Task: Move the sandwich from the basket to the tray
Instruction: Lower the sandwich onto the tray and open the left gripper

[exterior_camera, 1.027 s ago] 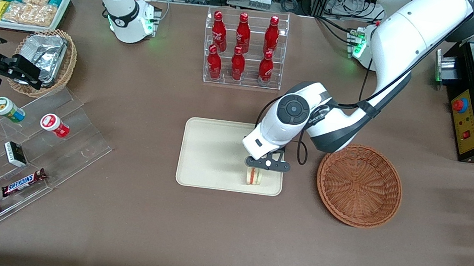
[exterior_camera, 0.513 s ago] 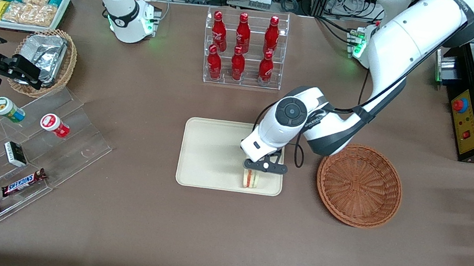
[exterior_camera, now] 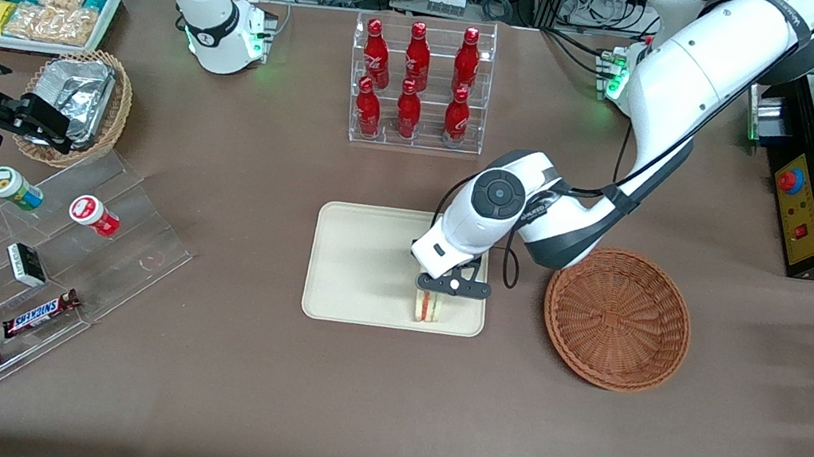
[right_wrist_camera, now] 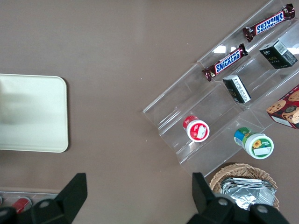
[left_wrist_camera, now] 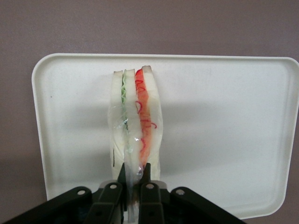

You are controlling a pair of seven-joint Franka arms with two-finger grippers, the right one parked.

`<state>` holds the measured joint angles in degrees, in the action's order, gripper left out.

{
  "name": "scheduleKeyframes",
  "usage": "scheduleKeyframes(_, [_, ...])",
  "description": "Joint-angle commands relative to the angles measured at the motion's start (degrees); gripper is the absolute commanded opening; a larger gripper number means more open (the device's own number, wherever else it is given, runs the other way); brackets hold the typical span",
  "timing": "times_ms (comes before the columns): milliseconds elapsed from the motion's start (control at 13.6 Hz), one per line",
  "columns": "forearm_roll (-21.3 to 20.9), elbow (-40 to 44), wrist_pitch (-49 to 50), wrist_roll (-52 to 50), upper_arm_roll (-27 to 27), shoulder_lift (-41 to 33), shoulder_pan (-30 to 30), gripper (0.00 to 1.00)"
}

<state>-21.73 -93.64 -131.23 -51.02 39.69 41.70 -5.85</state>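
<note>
Gripper pinches the sandwich's clear wrap at one end, fingers nearly pressed together; the sandwich stands on edge over the tray, near its rim toward the 3 o'clock side in the front view. Risk, as I judge it: the grip is on thin film only, so release could snag the wrap, or the wedge could tip over the rim. Basket, at 3 o'clock of the tray, holds nothing. Farther off, the bottle rack at 12 o'clock holds six red bottles.
</note>
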Motion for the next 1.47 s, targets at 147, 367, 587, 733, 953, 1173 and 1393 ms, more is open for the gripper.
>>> scheduleKeyframes(147, [-1.4, 0.2, -1.5, -1.8, 0.6, 1.0, 0.0, 0.86])
scheduleKeyframes(367, [-1.0, 0.2, -1.4, -1.9, 0.7, 0.9, 0.0, 1.0])
scheduleKeyframes(587, [-0.9, 0.4, -0.8, -3.2, 0.9, 0.3, 0.4, 1.0])
scheduleKeyframes(733, [-0.9, 0.5, 1.3, -3.4, 0.9, -1.9, 0.5, 1.0])
scheduleKeyframes(953, [-0.7, 0.9, 8.6, -3.2, 0.8, -7.1, 0.7, 1.0])
scheduleKeyframes(1173, [5.0, 1.8, 12.9, -1.1, 0.7, -12.0, 2.1, 1.0])
scheduleKeyframes(1393, [10.3, 3.4, 16.8, 3.0, 0.0, -16.6, 4.2, 1.0])
